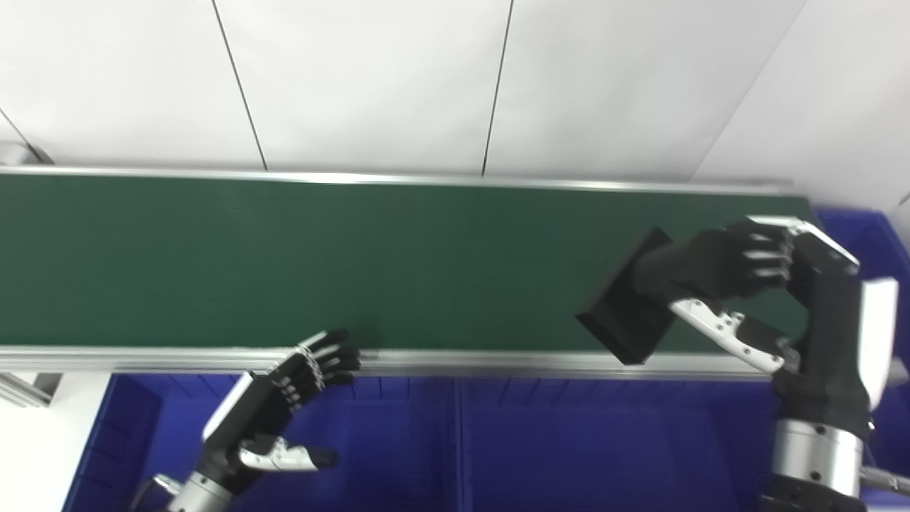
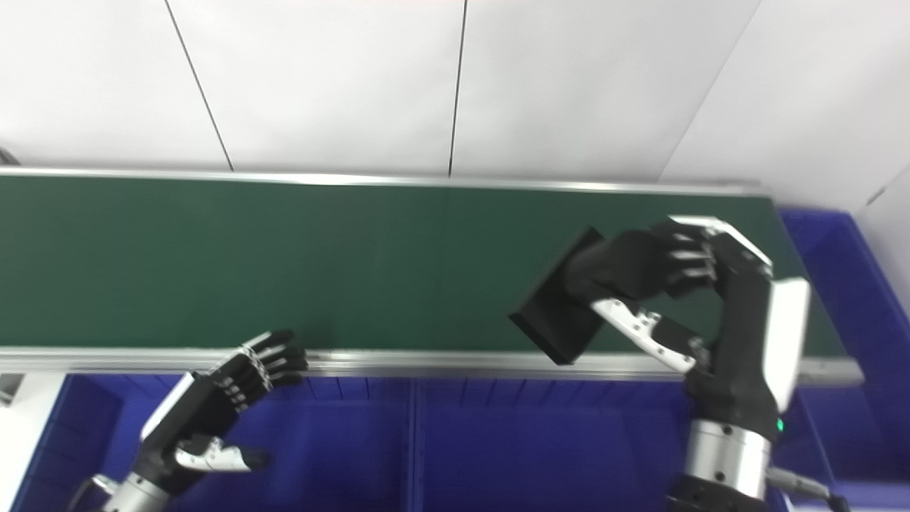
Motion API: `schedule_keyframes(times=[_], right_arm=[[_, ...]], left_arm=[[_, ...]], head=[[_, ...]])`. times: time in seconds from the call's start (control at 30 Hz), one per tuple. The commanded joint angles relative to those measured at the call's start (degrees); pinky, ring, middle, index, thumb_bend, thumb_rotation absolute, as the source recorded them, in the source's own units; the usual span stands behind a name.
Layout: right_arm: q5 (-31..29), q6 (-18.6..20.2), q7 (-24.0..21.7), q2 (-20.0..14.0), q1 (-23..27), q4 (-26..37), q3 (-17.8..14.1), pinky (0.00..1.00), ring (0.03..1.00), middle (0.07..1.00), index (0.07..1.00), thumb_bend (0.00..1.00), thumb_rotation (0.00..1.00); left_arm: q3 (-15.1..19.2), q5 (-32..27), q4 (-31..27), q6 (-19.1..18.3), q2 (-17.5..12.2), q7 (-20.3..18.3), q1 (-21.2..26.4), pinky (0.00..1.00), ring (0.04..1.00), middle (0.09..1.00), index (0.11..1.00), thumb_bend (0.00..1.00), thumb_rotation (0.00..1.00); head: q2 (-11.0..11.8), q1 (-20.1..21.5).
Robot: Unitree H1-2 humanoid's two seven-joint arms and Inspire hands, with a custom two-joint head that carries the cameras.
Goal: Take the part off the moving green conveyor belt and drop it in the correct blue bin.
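The green belt (image 1: 284, 263) is bounded by metal rails, and most of its length lies bare. Blue bins (image 1: 569, 448) are seen below the near rail. A flat, black, rectangular part (image 1: 629, 306) is held tilted over the near rail by the right hand (image 1: 739, 284), fingers (image 1: 764, 259) pinching it. The left hand (image 1: 284, 405) is held over a bin with fingers spread.

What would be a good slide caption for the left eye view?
Right hand lifts a black part above the green conveyor belt; the left hand waits open over blue bins.
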State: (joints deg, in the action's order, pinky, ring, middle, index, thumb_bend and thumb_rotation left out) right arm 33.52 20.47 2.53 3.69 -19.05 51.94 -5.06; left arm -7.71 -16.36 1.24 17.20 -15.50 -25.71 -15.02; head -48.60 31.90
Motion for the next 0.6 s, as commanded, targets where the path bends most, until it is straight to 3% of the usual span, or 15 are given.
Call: schedule_keyframes(times=[0.0, 0.3, 0.57], right_arm=[[-0.6, -5.9, 3.4, 1.1, -2.2, 0.7, -0.6, 0.35, 0.442, 0.508, 0.507, 0.5, 0.0], [-2.8, -13.2, 11.3, 3.8, -11.6, -9.5, -3.6, 0.35, 0.425, 0.488, 0.538, 0.5, 0.0], [-3.0, -18.5, 17.1, 4.2, -13.7, -21.5, -4.1, 0.34, 0.436, 0.486, 0.534, 0.5, 0.0]], left_arm=[[0.5, -1.3, -2.4, 0.0, -0.6, -0.9, 0.5, 0.77, 0.794, 0.82, 0.868, 0.96, 0.28], [1.3, -1.9, -3.4, -0.8, -1.3, -1.5, 0.1, 0.76, 0.787, 0.815, 0.862, 0.97, 0.28], [1.8, -2.1, -5.0, -2.3, -1.3, -1.7, -0.3, 0.76, 0.783, 0.81, 0.857, 0.97, 0.27]], head=[[-0.5, 0.5], [-1.8, 1.3], [-2.6, 0.7]])
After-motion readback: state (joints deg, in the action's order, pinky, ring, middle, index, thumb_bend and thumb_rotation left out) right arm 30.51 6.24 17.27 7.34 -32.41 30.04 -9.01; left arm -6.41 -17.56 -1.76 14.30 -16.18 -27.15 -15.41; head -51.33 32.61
